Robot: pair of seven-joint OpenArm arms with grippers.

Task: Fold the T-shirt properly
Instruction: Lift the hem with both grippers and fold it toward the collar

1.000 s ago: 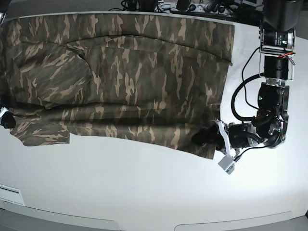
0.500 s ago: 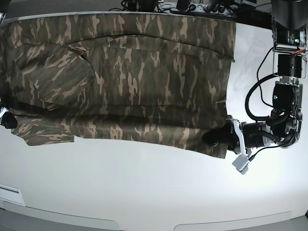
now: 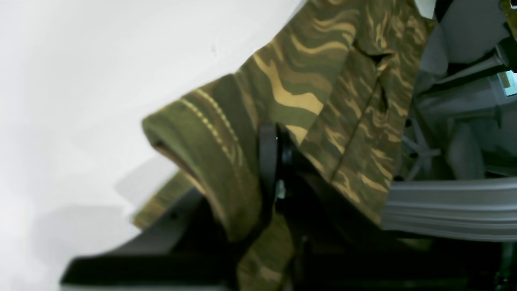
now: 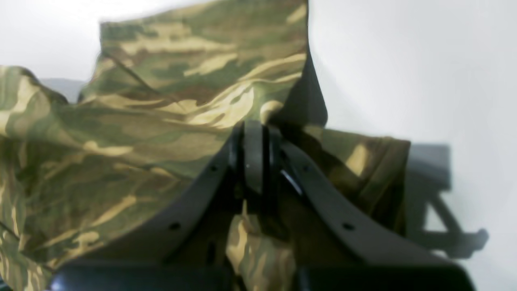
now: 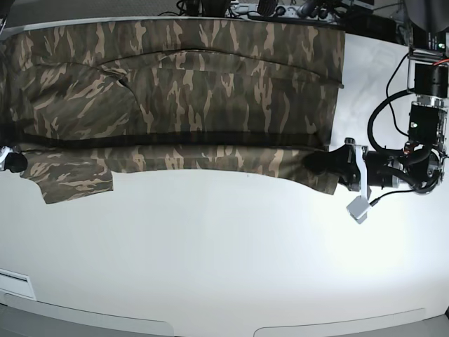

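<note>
The camouflage T-shirt (image 5: pixel 196 91) lies stretched across the far half of the white table (image 5: pixel 210 246), with a folded band along its near edge. My left gripper (image 5: pixel 321 163) is shut on the near right corner of the cloth. In the left wrist view the stitched hem (image 3: pixel 202 133) curls over the closed fingers (image 3: pixel 268 153). My right gripper (image 5: pixel 10 161) sits at the left border of the base view, shut on the cloth beside a sleeve (image 5: pixel 70 182). In the right wrist view the fabric (image 4: pixel 161 121) bunches around its closed fingertips (image 4: pixel 253 153).
Cables and equipment line the table's back edge (image 5: pixel 280 8). A small white camera is fixed to the left arm's wrist. A white strip (image 5: pixel 14 284) lies near the front left corner. The left arm's body and cable loops (image 5: pixel 414 140) stand at the right.
The left gripper has pulled the shirt's corner to the right and farther back. The near edge has risen and drawn straight and taut. The right gripper has barely moved.
</note>
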